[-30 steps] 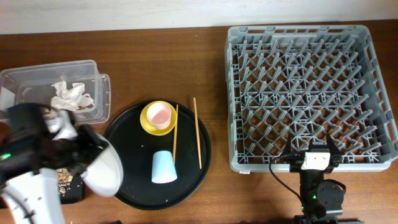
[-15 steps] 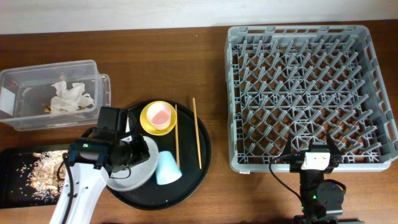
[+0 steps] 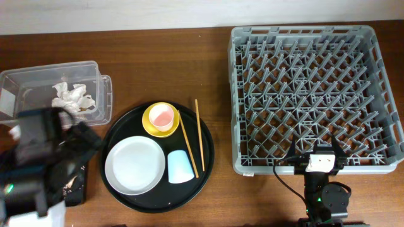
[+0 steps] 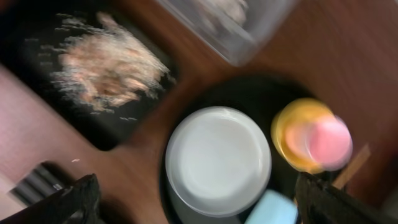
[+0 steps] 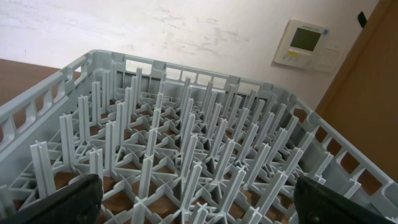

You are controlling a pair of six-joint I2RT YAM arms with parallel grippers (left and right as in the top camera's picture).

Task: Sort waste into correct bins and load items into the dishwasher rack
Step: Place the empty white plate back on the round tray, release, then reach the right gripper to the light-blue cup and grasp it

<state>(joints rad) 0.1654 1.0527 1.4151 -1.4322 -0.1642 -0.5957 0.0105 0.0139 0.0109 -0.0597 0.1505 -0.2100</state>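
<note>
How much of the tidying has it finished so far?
Waste looks sorted: tissue in the clear box, crumbs on the flat black tray. Nothing is held. The plate, bowl, pink cup, blue cup and chopsticks sit on the round tray; the rack is empty.

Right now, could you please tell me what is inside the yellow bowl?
The pink cup sits inside the yellow bowl; it covers the bowl's bottom, so nothing beneath shows.

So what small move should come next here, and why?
Probably the open right gripper starts toward the plate. Waste looks sorted: tissue in the clear box, scraps on the black tray. The plate lies bare on the round tray, the dishwasher rack holds nothing, and that arm sits by the rack.
</note>
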